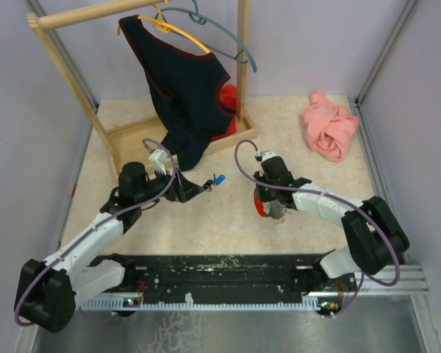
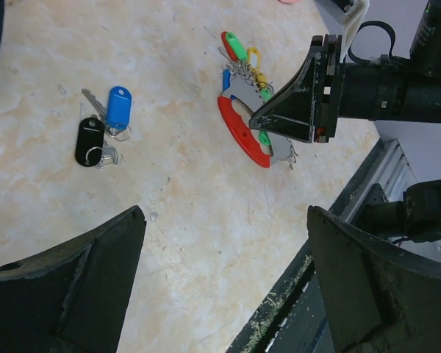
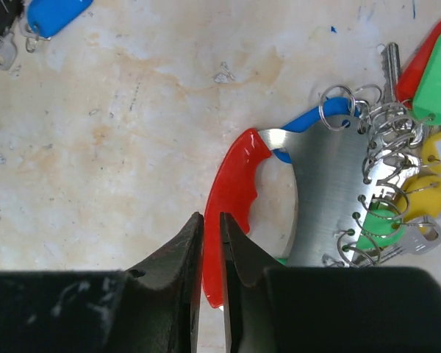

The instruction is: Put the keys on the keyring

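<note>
The keyring is a silvery metal plate (image 3: pixel 327 191) with a red curved handle (image 3: pixel 231 191) and several wire rings along its edge. Keys with red, green and yellow heads (image 3: pixel 434 81) hang on those rings. My right gripper (image 3: pixel 212 215) is slightly open just above the red handle. The keyring (image 1: pixel 259 208) lies on the table under that gripper (image 1: pixel 268 207). A loose key with a blue head (image 2: pixel 117 107) lies next to a black-headed one (image 2: pixel 90 140). My left gripper (image 2: pixel 224 213) hangs open above bare table, holding nothing, near the blue key (image 1: pixel 219 179).
A wooden rack (image 1: pixel 66 66) with a dark shirt (image 1: pixel 184 81) on a hanger stands at the back left. A crumpled pink cloth (image 1: pixel 328 125) lies at the back right. A black rail (image 1: pixel 220 268) runs along the near edge.
</note>
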